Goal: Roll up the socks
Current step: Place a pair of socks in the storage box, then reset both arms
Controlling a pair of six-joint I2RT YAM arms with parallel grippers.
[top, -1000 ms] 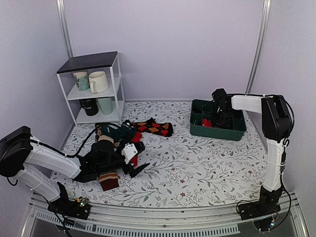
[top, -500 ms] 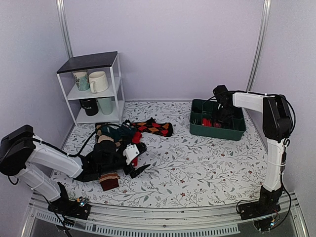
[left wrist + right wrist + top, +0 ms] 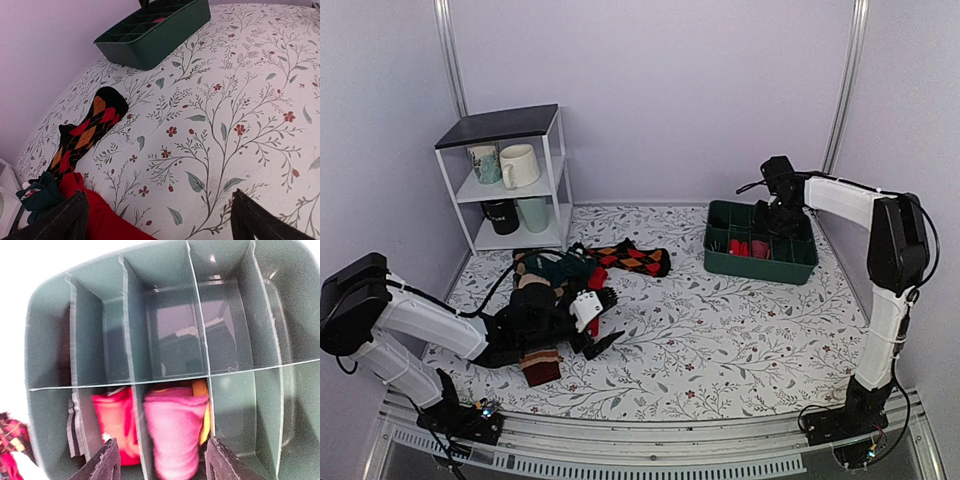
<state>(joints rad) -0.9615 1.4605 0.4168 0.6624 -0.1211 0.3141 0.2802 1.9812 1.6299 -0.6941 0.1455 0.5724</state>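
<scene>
**A:** Where did things stand across the counter (image 3: 720, 340) at that moment?

**B:** You had the two arms well apart. Your right arm (image 3: 840, 195) reached over the green divided bin (image 3: 760, 270) at the back right. Your left arm (image 3: 430, 325) lay low by the sock pile (image 3: 555, 272), in front of the mug shelf (image 3: 500, 125).

**A:** And the socks themselves?

**B:** Two rolls sat in neighbouring compartments of the bin: a red roll (image 3: 116, 422) and a pinker roll (image 3: 175, 432) with a bit of orange showing at its side. The rest lay unrolled on the counter. The black-red argyle sock (image 3: 87, 131) was stretched out flat. A plain red sock (image 3: 102, 222) and a teal sock (image 3: 42, 196) were bunched at its near end.

**A:** What about the end effectors?

**B:** Your right end effector (image 3: 162, 465) hung above the pinker roll, jaws apart with nothing between them. I judged the drop-off into the bin as done. Your left end effector (image 3: 160, 225) was spread wide and empty, just beside the plain red sock.

**A:** So what did the next move call for?

**B:** Most likely a fresh sock from the pile. You would have needed to carry the right arm across the counter to join the left. Then one end effector had to pinch a single sock, not a bundle, because they lay tangled. The other could hold an end down while you started the roll.
</scene>
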